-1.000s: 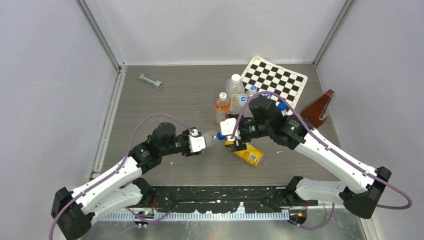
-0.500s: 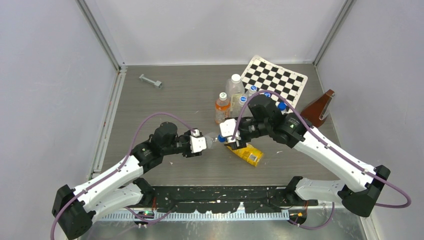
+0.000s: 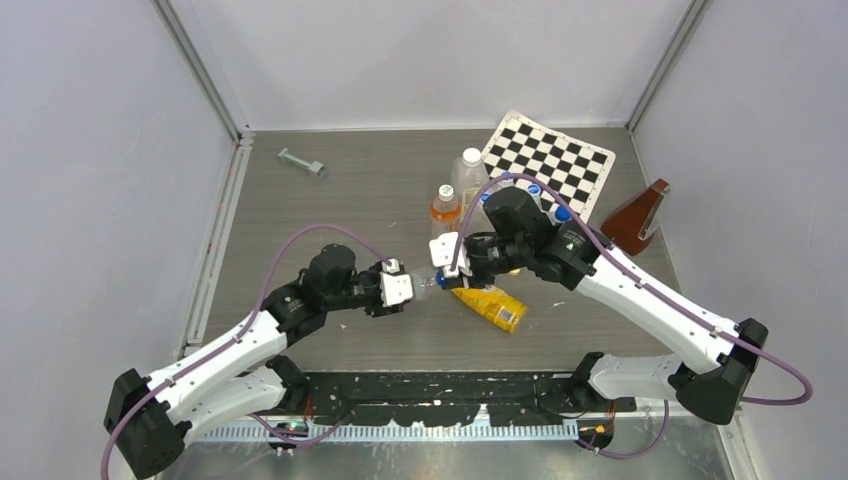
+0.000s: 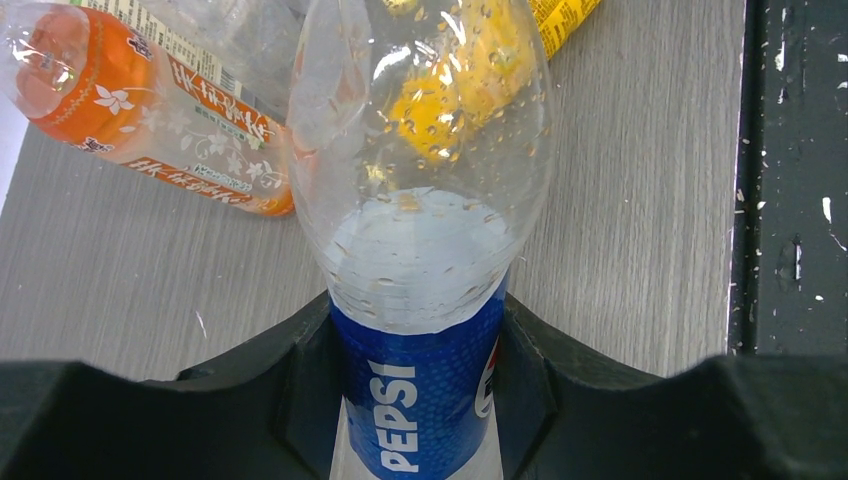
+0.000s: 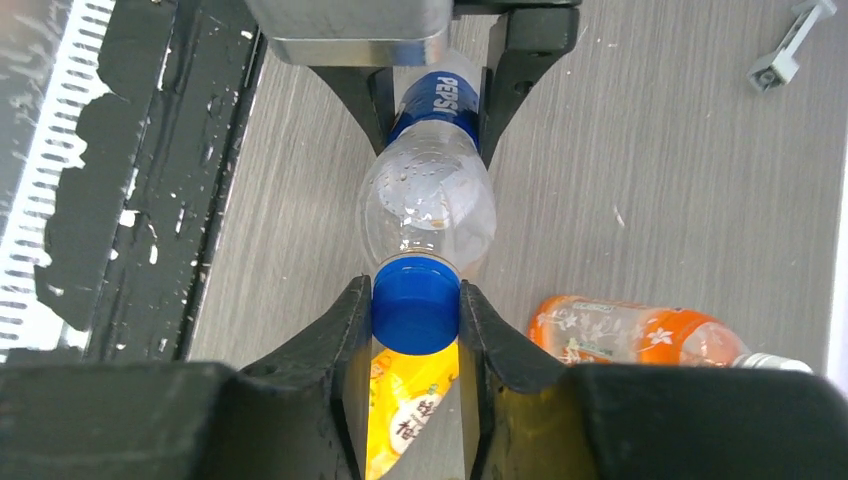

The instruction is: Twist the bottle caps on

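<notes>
My left gripper [image 3: 411, 290] [image 4: 420, 395] is shut on the blue label of the small clear Pepsi bottle [image 4: 420, 250] [image 5: 428, 195] and holds it lying level above the table. The neck points toward the right arm. A plain blue bottle cap [image 5: 415, 310] [image 3: 441, 281] sits at the bottle's mouth. My right gripper [image 5: 415, 305] [image 3: 444, 276] is shut on that cap, one finger pressed to each side. Under the right gripper a yellow snack bag [image 3: 491, 305] [image 5: 402, 420] lies on the table.
An orange-drink bottle with a white cap [image 3: 444, 212] [image 5: 640, 335] and a tall clear bottle [image 3: 470, 174] stand behind the grippers. A checkerboard [image 3: 555, 158] and small blue-capped bottles [image 3: 562, 212] lie at the back right beside a brown wedge [image 3: 635, 222]. A grey bolt [image 3: 302, 162] lies far left.
The right gripper's jaws have closed onto the blue cap, and the right arm has shifted a little left toward the bottle's mouth. The left arm still holds the Pepsi bottle.
</notes>
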### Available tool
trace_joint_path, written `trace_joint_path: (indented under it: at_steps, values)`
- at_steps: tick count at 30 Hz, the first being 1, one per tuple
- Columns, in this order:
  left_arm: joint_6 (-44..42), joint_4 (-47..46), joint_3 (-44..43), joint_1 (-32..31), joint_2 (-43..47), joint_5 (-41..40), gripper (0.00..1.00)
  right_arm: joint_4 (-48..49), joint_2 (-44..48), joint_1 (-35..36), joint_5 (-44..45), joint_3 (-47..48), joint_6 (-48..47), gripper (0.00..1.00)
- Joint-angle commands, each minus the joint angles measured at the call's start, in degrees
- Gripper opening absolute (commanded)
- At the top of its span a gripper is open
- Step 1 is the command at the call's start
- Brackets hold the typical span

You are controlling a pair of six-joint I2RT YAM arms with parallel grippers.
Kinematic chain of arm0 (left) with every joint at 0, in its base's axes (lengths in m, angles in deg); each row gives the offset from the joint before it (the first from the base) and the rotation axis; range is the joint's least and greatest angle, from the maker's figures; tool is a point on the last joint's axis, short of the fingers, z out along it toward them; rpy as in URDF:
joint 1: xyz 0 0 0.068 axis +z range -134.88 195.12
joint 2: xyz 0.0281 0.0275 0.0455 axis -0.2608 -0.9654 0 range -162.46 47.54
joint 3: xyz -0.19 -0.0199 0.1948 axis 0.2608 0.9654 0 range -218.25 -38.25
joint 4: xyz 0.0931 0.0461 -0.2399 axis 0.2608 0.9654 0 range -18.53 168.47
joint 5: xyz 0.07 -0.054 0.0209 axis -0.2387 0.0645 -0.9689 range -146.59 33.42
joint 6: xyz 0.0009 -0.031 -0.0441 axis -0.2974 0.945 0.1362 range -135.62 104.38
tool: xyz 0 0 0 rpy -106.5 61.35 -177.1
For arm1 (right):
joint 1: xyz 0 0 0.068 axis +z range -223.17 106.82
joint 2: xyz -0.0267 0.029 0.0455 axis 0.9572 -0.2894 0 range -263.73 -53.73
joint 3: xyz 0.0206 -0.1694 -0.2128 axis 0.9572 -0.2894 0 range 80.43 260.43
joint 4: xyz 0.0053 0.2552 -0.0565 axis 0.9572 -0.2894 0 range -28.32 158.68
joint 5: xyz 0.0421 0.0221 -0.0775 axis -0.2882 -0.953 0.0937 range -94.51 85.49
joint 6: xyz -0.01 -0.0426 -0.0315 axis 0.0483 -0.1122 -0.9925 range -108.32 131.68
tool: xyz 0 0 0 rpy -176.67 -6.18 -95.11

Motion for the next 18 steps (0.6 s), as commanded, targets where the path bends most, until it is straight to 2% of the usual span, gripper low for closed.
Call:
trace_joint_path:
  at_steps: [1, 2, 3, 4, 5, 6, 7, 8, 10, 12, 15, 17, 18]
  values:
    - [-0.44, -2.97, -1.82, -0.18, 0.43, -0.09, 0.50, 3.47, -1.43, 0.36, 1.42, 2.12, 16.41, 0.02]
    - [-0.54, -3.01, -1.77, -0.18, 0.42, -0.19, 0.50, 4.64, -1.84, 0.36, 2.17, 1.84, 20.51, 0.01]
    - [-0.54, -3.23, -1.73, -0.18, 0.48, -0.32, 0.50, 7.56, -2.01, 0.36, 4.40, 1.62, 30.43, 0.01]
    - [-0.62, -3.39, -1.63, -0.18, 0.54, -0.68, 0.50, 11.23, -2.05, 0.36, 6.08, 0.73, 36.00, 0.01]
    - [-0.71, -3.66, -1.35, -0.18, 0.68, -1.11, 0.50, 12.83, -1.75, 0.36, 10.87, 0.18, 48.92, 0.01]
    - [-0.73, -4.16, -1.21, -0.18, 0.78, -1.74, 0.50, 15.21, -1.43, 0.36, 13.62, -1.08, 54.95, 0.01]
    - [-0.71, -4.86, -0.82, -0.18, 0.78, -2.32, 0.50, 15.74, -0.72, 0.36, 18.91, -1.64, 66.31, 0.01]
    - [-0.65, -5.37, -0.72, -0.18, 0.79, -2.90, 0.50, 15.94, -0.30, 0.36, 21.15, -2.81, 71.34, 0.01]
    - [-0.51, -6.12, -0.48, -0.18, 0.56, -3.77, 0.50, 15.37, 1.26, 0.40, 27.46, -4.30, 87.48, 0.01]
    - [-0.76, -6.19, -0.38, -0.31, 0.48, -4.64, 0.50, 16.54, 3.26, 0.47, 32.41, -6.76, 94.24, 0.01]
    - [-1.46, -6.20, 0.04, -0.61, 0.56, -5.74, 0.50, 20.82, 7.28, 0.70, 36.78, -11.37, 96.59, 0.02]
    - [-1.58, -6.10, 0.17, -0.70, 0.19, -6.13, 0.50, 24.37, 9.28, 0.71, 35.74, -13.71, 93.76, 0.11]
    - [-1.58, -5.83, 0.16, -0.70, 0.10, -6.12, 0.51, 25.87, 9.84, 0.71, 33.84, -13.92, 88.06, 0.23]
